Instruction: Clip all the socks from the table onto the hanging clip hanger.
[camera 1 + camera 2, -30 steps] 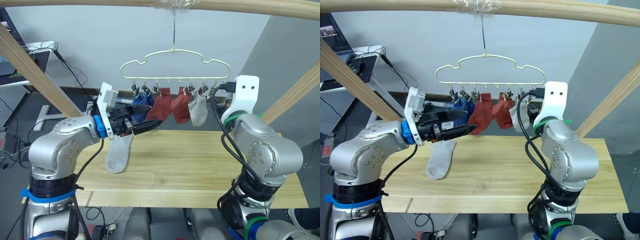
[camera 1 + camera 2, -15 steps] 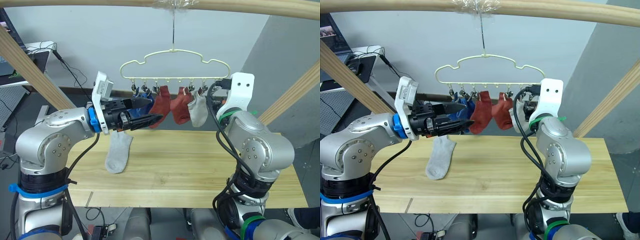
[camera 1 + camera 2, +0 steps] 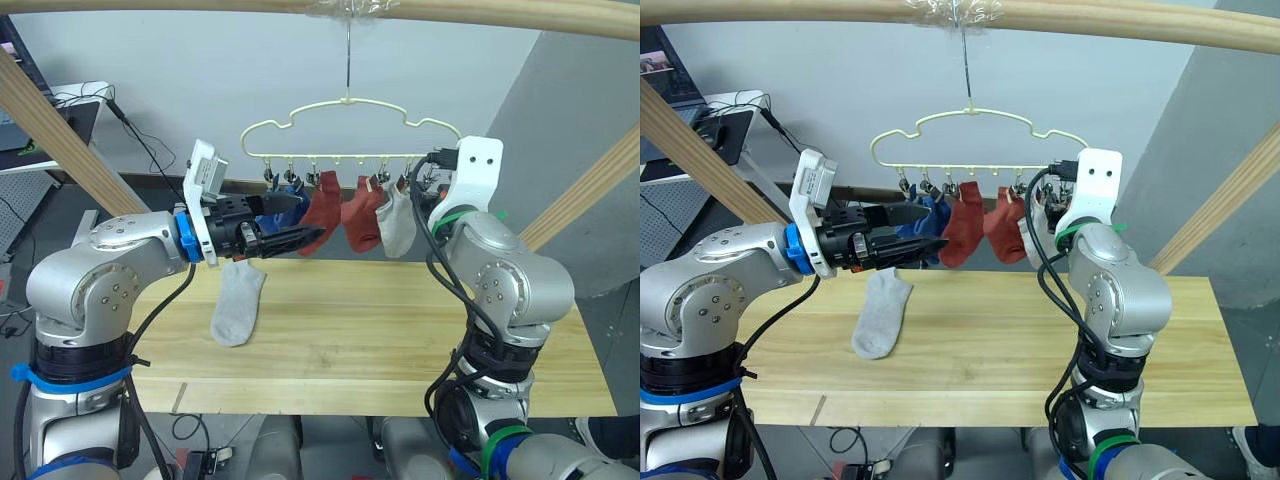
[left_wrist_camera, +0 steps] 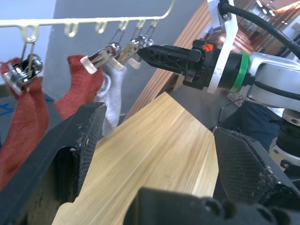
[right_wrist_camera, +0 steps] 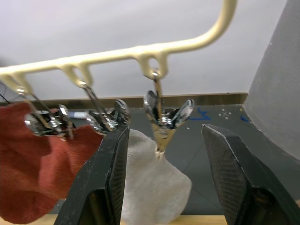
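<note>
Overhead, your pale-yellow wavy wire clip hanger (image 3: 350, 125) carries blue, rust red (image 3: 322, 212) and one light grey sock (image 3: 397, 222). Second light grey ankle sock (image 3: 238, 305) lies flat on the light wooden bench (image 3: 380, 330). Left tool (image 3: 312, 238) is spread, empty, just below the clips. Right wrist view adds the empty end clip (image 5: 164, 119) between the right tool's (image 5: 164, 178) parted fingers.

Light wooden table (image 3: 400, 330), 1 grey sock (image 3: 237, 304) flat near its left end
</note>
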{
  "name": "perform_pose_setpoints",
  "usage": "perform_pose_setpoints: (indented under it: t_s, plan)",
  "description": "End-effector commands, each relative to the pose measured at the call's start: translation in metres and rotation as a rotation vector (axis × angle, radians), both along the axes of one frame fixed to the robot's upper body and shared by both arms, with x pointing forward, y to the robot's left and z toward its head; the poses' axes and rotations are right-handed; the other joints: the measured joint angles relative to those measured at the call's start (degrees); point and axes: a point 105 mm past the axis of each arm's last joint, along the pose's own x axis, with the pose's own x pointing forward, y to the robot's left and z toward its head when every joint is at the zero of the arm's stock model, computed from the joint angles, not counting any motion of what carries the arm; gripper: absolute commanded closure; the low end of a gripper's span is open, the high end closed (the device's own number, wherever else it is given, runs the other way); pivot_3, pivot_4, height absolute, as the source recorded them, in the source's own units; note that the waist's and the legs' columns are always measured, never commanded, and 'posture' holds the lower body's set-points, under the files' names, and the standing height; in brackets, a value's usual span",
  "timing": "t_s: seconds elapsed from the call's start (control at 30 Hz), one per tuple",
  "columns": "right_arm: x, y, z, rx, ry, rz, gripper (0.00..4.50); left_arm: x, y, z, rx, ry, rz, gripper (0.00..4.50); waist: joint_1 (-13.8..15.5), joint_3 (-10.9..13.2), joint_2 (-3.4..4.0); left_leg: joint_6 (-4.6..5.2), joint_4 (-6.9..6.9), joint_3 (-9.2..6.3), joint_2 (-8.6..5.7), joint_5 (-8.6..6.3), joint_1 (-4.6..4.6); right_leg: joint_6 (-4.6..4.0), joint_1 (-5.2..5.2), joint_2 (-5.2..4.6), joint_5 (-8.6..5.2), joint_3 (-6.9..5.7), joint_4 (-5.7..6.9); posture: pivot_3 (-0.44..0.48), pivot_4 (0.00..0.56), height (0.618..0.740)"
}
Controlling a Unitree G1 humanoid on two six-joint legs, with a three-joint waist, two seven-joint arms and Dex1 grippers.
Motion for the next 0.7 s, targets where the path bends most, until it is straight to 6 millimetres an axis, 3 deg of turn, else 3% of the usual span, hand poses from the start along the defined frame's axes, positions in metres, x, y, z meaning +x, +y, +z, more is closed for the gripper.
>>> perform_pose_setpoints:
  t_s: [0.03, 0.27, 0.7]
  plan:
    - [-0.001, -0.003, 0.014, 0.005, -0.065, -0.017, 1.97, -0.007, -0.002, 0.008, 0.003, -0.041, -0.019, 0.30, 0.0, 0.0, 0.00, 0.00, 0.00, 0.00, 0.00, 0.00, 0.00, 0.00, 0.00, 0.00, 0.00, 0.00, 0.00, -0.003, 0.251, 0.740]
    - [0.000, -0.004, 0.014, 0.004, -0.066, -0.020, 1.97, -0.006, -0.001, 0.007, 0.006, -0.038, -0.009, 0.30, 0.1, 0.0, 0.00, 0.00, 0.00, 0.00, 0.00, 0.00, 0.00, 0.00, 0.00, 0.00, 0.00, 0.00, 0.00, -0.002, 0.250, 0.740]
    - [0.019, -0.006, 0.016, -0.005, -0.085, -0.037, 1.97, -0.005, 0.003, 0.005, 0.007, -0.039, 0.033, 0.30, 0.8, 0.0, 0.00, 0.00, 0.00, 0.00, 0.00, 0.00, 0.00, 0.00, 0.00, 0.00, 0.00, 0.00, 0.01, 0.027, 0.253, 0.740]
